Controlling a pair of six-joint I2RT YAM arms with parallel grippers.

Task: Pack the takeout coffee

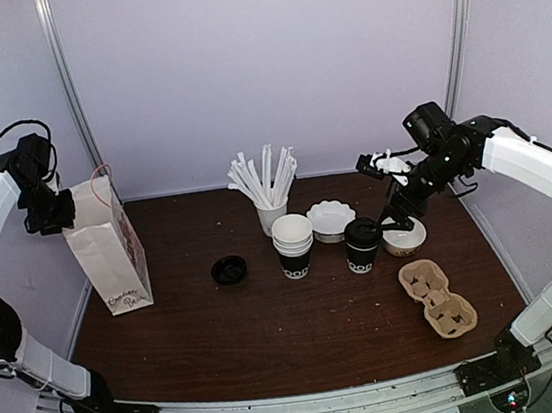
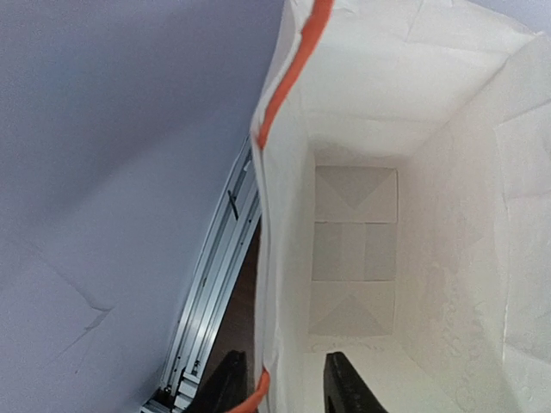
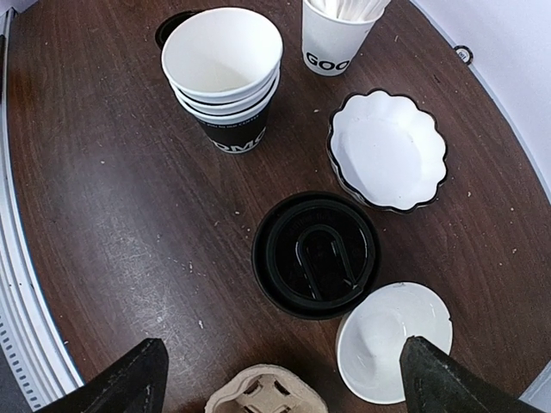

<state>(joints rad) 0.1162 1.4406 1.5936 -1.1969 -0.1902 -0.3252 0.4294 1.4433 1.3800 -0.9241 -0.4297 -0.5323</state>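
**Inventory, your workspace**

1. Takeout coffee [image 1: 363,244]: black cup with lid on, upright on the table [image 1: 273,348], right of centre in the top view. In your right wrist view it sits mid-frame. It is free-standing, and nothing grips it.
2. Right gripper [image 3: 284,348]: jaws spread wide and holding nothing. It hangs above the coffee, with one finger at each lower corner of the wrist view.
3. Left gripper [image 2: 282,366]: at the top edge of the paper bag [image 1: 110,252], far left of the top view. One finger is outside the bag wall and one inside. The pads are not yet pressing the paper.
4. Paper bag: white, upright and open-mouthed, with an orange handle [image 2: 288,77] along its rim. Your left wrist view looks down to its folded bottom.
5. Stacked white cups [image 1: 293,245]: nested in a black lettered cup, just left of the coffee.
6. Scalloped white dish [image 1: 331,218]: behind the coffee, to its upper left.
7. Small cream bowl [image 1: 405,238]: just right of the coffee.
8. White cup of sticks [image 1: 268,192]: upper centre.
9. Loose black lid [image 1: 228,270]: left of the stack.
10. Cardboard cup carrier [image 1: 438,297]: lower right.
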